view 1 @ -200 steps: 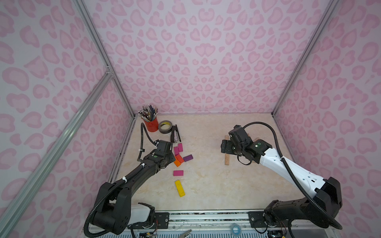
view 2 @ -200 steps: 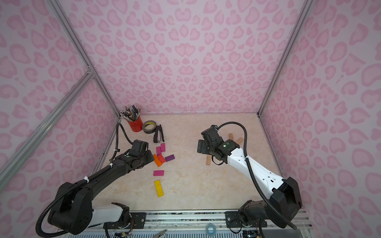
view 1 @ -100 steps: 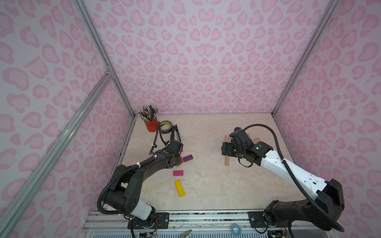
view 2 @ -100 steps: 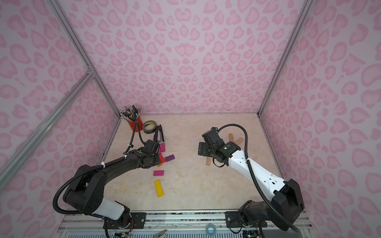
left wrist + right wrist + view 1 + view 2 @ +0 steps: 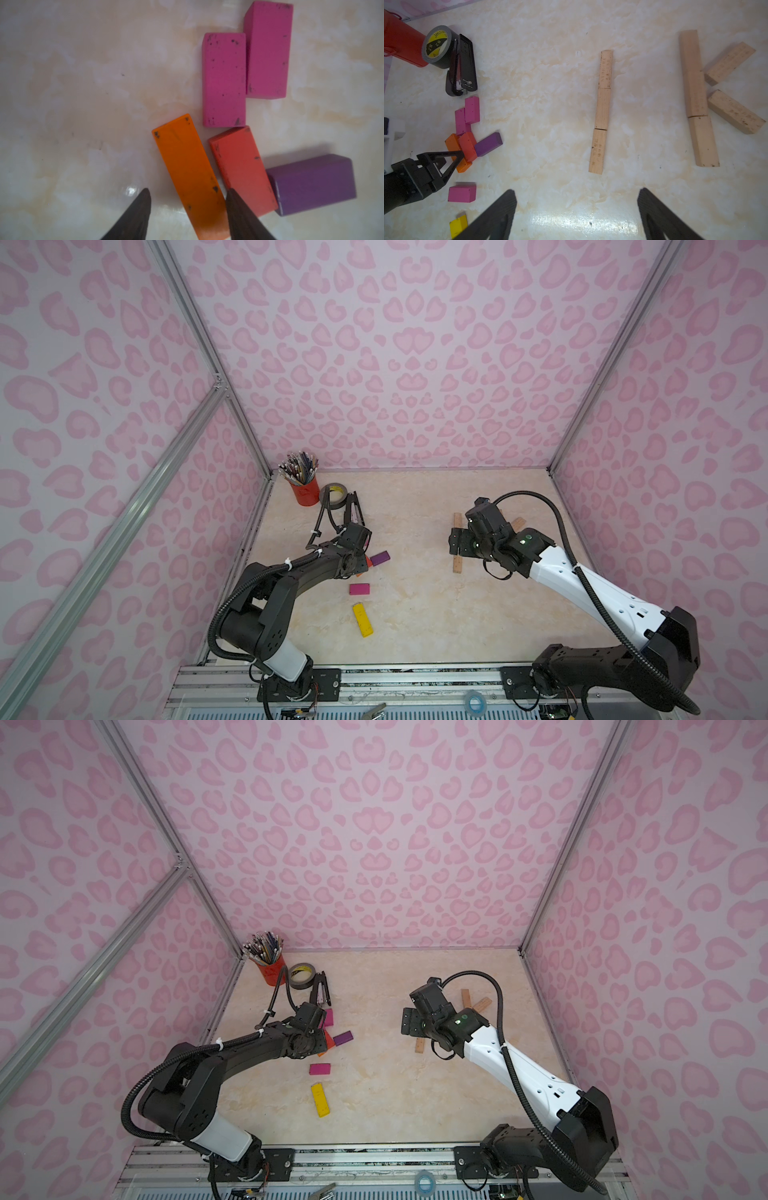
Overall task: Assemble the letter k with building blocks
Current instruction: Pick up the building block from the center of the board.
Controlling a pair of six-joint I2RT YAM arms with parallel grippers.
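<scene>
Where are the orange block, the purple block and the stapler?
orange block [image 5: 190, 174], left wrist view, middle of its top face.
purple block [image 5: 311, 185], left wrist view, middle of its top face.
stapler [image 5: 465, 62], right wrist view, middle of its black body.

The left gripper is edging forward over the orange block, its jaws spreading apart, while the left arm is folding at its elbow. The right gripper is drawing back slightly, uncovering the far end of the wooden column.
</scene>
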